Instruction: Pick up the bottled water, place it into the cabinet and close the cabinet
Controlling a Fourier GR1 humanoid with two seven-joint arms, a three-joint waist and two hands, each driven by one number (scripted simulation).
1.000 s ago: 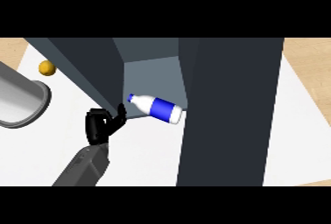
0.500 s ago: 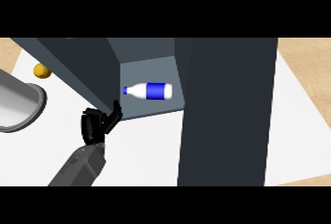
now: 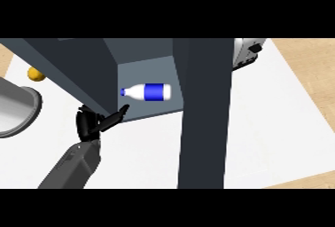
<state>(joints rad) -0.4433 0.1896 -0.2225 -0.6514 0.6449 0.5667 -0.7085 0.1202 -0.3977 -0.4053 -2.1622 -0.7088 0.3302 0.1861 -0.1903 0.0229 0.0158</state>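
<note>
Beside bottle (image 3: pixel 147 91): cabinet door (image 3: pixel 204 111), L hand (image 3: pixel 91 123)

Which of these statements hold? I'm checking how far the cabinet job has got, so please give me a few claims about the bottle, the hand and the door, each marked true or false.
1. The water bottle lies on its side inside the cabinet. True.
2. The left hand is curled round the bottle. False: it is open, below and left of the bottle, holding nothing.
3. The cabinet door is shut over the bottle. False: the door stands open and the bottle is in plain sight.
4. A grey pot sits at the view's left edge. True.
5. The bottle's label is blue. True.
</note>
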